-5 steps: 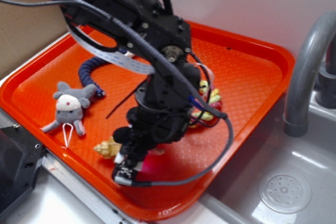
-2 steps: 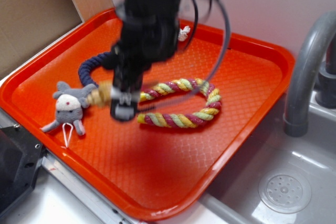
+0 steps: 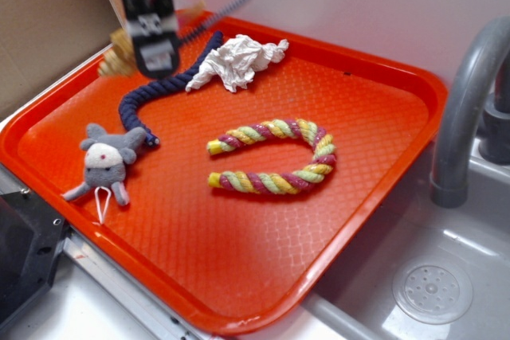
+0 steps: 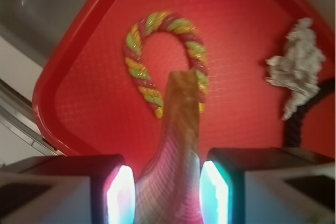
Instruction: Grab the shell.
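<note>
Exterior view is showing an orange plastic tray (image 3: 374, 109) sitting beside a grey sink basin (image 3: 446, 276) with a grey curved faucet pipe (image 3: 466, 109). Lying on the tray: a yellow, pink and green twisted rope (image 3: 275, 157) bent in a U near the middle, a white wrinkly cloth wad (image 3: 237, 61) toward the far edge, a dark blue braided rope (image 3: 163, 89) curving beside it, and a small grey stuffed mouse toy (image 3: 106, 163) near the left edge. Nothing is standing between these items; all are well apart from the raised gripper.

Black robot gripper (image 3: 151, 41) is hanging high over the tray's far left corner, blurred, pointing downward, arm mostly out of frame. It is pinching the small tan-yellow spiral conch shell (image 3: 119, 53), lifted clear of the tray, the knobbly end poking out to the left.

Wrist view is showing the shell (image 4: 176, 145) clamped between both fingers (image 4: 226, 187), its narrow tip extending forward over the twisted rope (image 4: 157, 56) below.
</note>
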You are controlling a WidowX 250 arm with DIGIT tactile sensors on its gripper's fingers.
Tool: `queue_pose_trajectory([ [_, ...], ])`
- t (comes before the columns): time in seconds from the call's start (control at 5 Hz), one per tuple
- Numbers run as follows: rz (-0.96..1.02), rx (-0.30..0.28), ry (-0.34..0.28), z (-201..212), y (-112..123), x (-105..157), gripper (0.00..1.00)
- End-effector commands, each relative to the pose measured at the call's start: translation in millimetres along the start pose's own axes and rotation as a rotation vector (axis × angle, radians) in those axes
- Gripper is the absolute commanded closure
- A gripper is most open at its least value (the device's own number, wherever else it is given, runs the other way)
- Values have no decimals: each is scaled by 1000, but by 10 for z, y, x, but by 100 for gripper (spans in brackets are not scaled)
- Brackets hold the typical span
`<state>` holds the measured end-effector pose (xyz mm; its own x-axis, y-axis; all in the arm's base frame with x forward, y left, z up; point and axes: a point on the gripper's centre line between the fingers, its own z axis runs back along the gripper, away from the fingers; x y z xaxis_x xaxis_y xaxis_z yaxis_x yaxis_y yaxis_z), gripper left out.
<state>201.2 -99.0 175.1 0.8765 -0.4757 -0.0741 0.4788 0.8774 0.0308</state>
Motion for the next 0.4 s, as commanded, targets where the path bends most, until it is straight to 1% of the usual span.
queue_pose_trajectory([
  [0.0, 151, 17, -167, 298, 146, -199, 100],
  [0.2, 102, 11, -167, 219, 148, -174, 100],
])
